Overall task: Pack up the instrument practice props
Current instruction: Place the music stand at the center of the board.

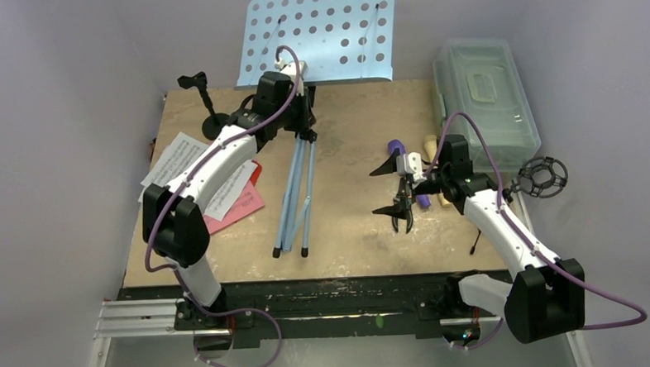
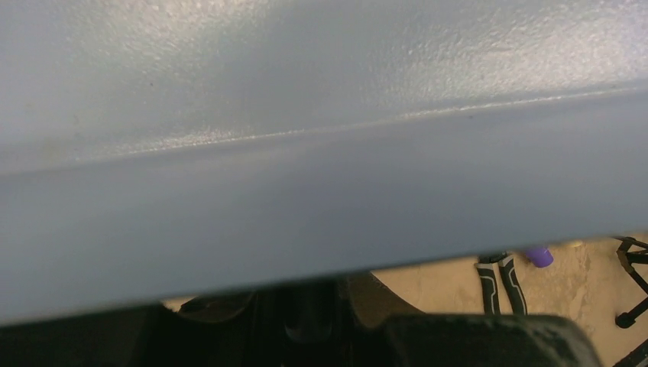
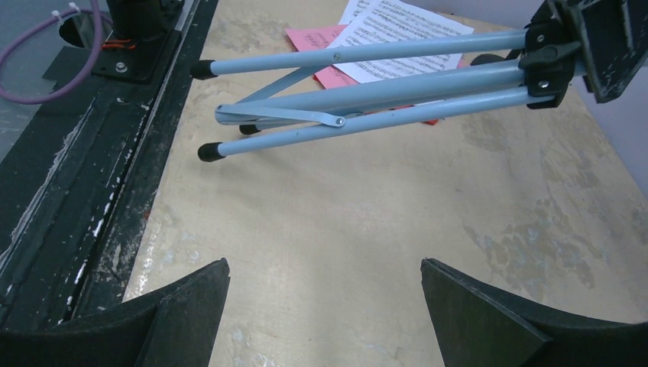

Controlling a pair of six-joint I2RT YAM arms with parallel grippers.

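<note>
"Two grippers; what does each hold?"

"The left gripper sits at the lower lip of the light-blue music desk and holds the music stand; the right gripper stands wide apart and empty beside the purple microphone and cream microphone."

"And the packing?"

"Barely begun, it seems; desk, tripod legs, sheet-music pages and round-base pole all lie outside the plastic box, whose lid looks shut."

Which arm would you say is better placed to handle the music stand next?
Left: the left gripper sits at the music stand below its perforated desk, while the open right gripper is apart from it.
</note>
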